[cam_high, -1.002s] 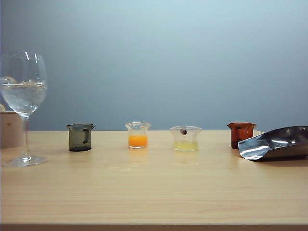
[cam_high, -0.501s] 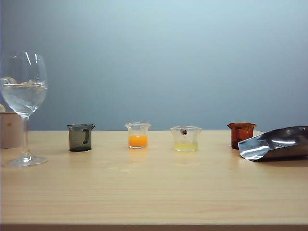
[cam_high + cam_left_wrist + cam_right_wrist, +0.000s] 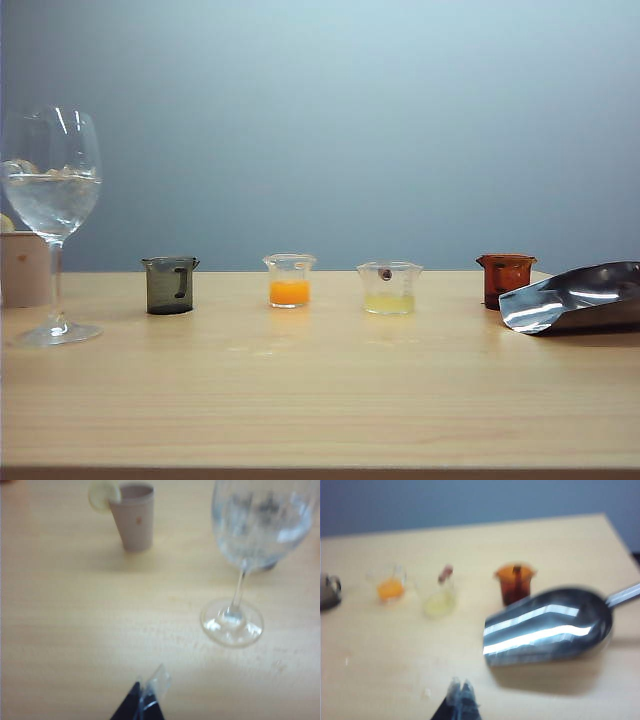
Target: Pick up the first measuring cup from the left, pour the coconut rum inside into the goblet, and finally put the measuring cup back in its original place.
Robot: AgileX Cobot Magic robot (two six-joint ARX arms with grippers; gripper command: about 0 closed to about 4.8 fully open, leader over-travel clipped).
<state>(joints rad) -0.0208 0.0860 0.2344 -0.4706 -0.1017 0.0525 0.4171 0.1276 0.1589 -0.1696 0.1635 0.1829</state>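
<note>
Light: even, bright, soft shadows under cups.
Glare: white streaks on steel scoop (image 3: 547, 625).
Blur: both wrist views smeared; exterior sharp.
Vignette: backdrop darker toward 9 o'clock.

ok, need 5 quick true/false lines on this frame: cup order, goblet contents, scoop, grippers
1. The measuring cup is the leftmost of the four small cups. True.
2. The goblet is empty. False: it holds clear liquid with ice.
3. The metal scoop lies on the table's right side, beside the amber cup. True.
4. The right gripper is shut on the measuring cup. False: it is shut on nothing, above the table near the scoop.
5. The orange-liquid cup stands right of the pale yellow cup. False: it stands left of it.

The left gripper is near the goblet's foot, holding nothing; its tips look together.
</note>
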